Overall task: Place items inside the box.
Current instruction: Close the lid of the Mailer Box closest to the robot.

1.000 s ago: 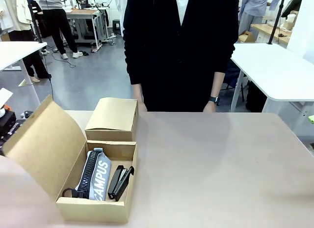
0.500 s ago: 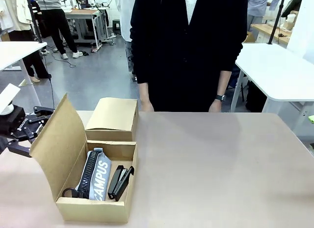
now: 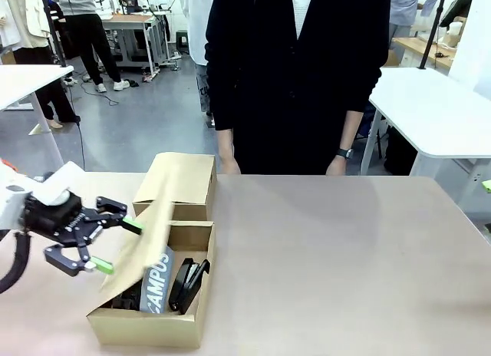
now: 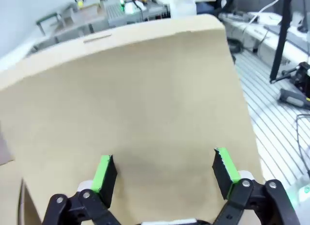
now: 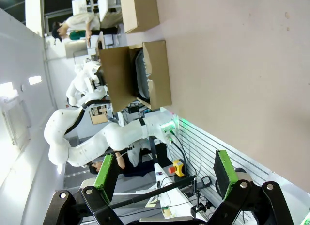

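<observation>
The left gripper [image 3: 115, 245] has its green-padded fingers spread apart, empty, pressed up against the outer face of the box's lid flap [image 3: 149, 237], which leans over the open box [image 3: 146, 325]. In the left wrist view the same flap [image 4: 131, 89] spreads beyond the two pads [image 4: 104, 171], and whether they touch the cardboard is hard to tell. The right gripper [image 5: 167, 179] also stands wide open with nothing in it, hanging well off from the box over the pale brown table [image 5: 232, 65]. Inside the box lie the grey pencil case [image 3: 157, 283], its print partly cut off by the flap, and just beside it the black stapler [image 3: 188, 283]; the left part of the interior is hidden. A second, closed carton [image 3: 180, 183] sits touching the box's far side. Beyond the table stands a person in a dark cardigan [image 3: 299, 72], hands at the far edge. The right wrist view shows the box [image 5: 155, 72] sideways with the left arm [image 5: 87, 133] beside it.
</observation>
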